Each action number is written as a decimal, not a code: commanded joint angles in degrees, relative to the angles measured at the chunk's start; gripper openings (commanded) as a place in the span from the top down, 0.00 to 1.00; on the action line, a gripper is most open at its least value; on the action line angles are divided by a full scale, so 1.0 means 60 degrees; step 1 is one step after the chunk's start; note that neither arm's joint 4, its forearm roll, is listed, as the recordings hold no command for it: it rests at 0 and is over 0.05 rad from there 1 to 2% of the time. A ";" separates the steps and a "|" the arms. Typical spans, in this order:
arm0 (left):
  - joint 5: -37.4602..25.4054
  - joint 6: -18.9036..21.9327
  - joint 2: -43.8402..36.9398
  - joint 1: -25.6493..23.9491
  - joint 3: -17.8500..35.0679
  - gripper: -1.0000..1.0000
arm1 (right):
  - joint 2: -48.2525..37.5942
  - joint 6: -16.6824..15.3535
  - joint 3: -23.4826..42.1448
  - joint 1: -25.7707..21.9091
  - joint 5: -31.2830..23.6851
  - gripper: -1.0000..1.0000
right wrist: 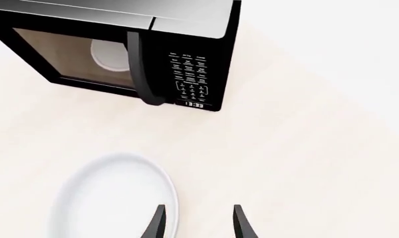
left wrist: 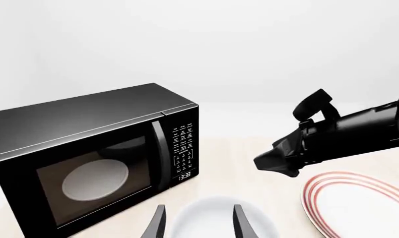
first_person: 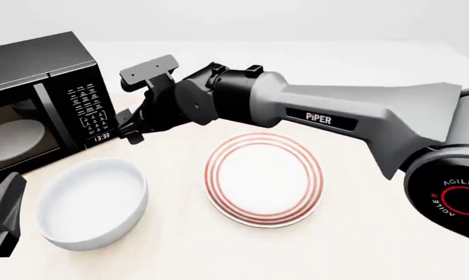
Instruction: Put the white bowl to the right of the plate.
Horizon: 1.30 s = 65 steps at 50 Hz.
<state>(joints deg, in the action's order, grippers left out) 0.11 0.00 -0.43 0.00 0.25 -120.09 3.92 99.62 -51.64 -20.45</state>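
Note:
The white bowl (first_person: 90, 201) sits on the table at front left, empty and upright. Just right of it lies the plate (first_person: 264, 178), flat with red rings. My right arm reaches across over the plate. Its gripper (first_person: 132, 128) hovers above the table between the bowl's far rim and the microwave. In the right wrist view the right gripper (right wrist: 199, 223) is open and empty, with the bowl (right wrist: 113, 198) beside one finger. My left gripper (left wrist: 199, 225) is open and low at the front left, with the bowl (left wrist: 216, 218) lying just beyond its fingers. The plate (left wrist: 358, 203) shows to one side.
A black microwave (first_person: 40, 99) stands at the back left, door shut, a pale disc visible through its glass. The right arm's grey body (first_person: 359, 116) spans the air over the table's middle. Pale tabletop (first_person: 390, 233) lies to the right of the plate.

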 commanded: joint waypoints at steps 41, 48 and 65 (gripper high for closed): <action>0.0000 0.0000 0.0000 0.0000 0.0000 0.00 | -0.1306 0.1705 -0.0097 -0.0673 0.0299 0.00; 0.0000 0.0000 0.0000 0.0000 0.0000 0.00 | -0.1247 0.1903 -0.0236 -0.0757 0.0322 0.00; 0.0000 0.0000 0.0000 0.0000 0.0000 0.00 | -0.1473 0.2058 -0.0339 -0.0605 0.0355 0.00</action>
<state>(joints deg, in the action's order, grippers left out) 0.11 0.00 -0.43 0.00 0.25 -128.32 15.52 98.19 -55.65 -18.74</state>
